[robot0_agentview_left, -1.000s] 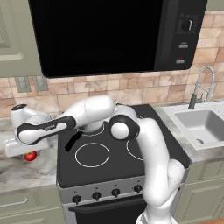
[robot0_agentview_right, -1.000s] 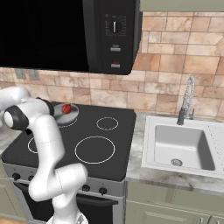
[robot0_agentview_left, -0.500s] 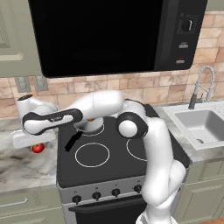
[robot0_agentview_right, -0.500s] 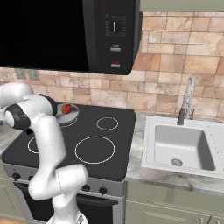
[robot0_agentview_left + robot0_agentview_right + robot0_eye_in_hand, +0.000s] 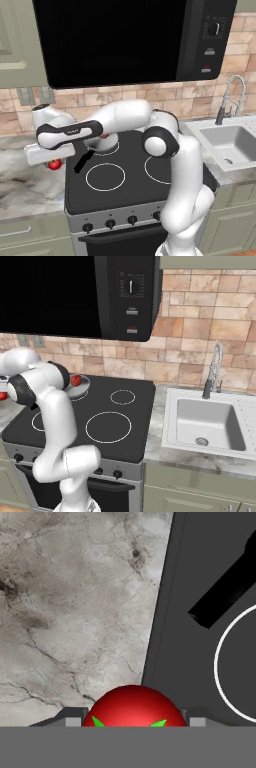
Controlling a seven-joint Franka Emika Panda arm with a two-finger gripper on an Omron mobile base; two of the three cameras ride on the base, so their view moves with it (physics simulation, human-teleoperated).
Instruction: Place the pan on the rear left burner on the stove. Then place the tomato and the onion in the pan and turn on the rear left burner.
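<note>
— Whereabouts of the tomato (image 5: 132, 708)?

— Clamped in the gripper (image 5: 132, 721). Raised over the marble worktop (image 5: 75, 612), just beside the left edge of the stove (image 5: 135, 192). Green leaves turned toward the hand.

— State of the hand?

— Partly closed, with the fingertips (image 5: 71, 719) pressed against both sides of the red ball. Holding the tomato and nothing else.

— And the pan (image 5: 82, 387)?

— Standing on the rear left burner, toward the back left corner of the stove. Partly hidden behind the white forearm when seen from the left base view. Straight black handle (image 5: 82, 161) aimed at the front left, ending short of the stove's left edge.

— Onion (image 5: 75, 379)?

— Lying in the pan, seen as a red patch above the rim from the right base view. Well apart from the tomato.

— Anything else around?

— Front left ring (image 5: 105, 176) drawn on the black glass just ahead of the handle tip. Row of small black knobs (image 5: 122, 221) along the stove's front panel. Dark microwave (image 5: 125, 40) hung above the cooktop. Sink (image 5: 235, 145) sunk in the worktop right of the stove, with a curved faucet (image 5: 227, 97) at its back edge. Tan tiled wall (image 5: 200, 356) behind all of it.
</note>
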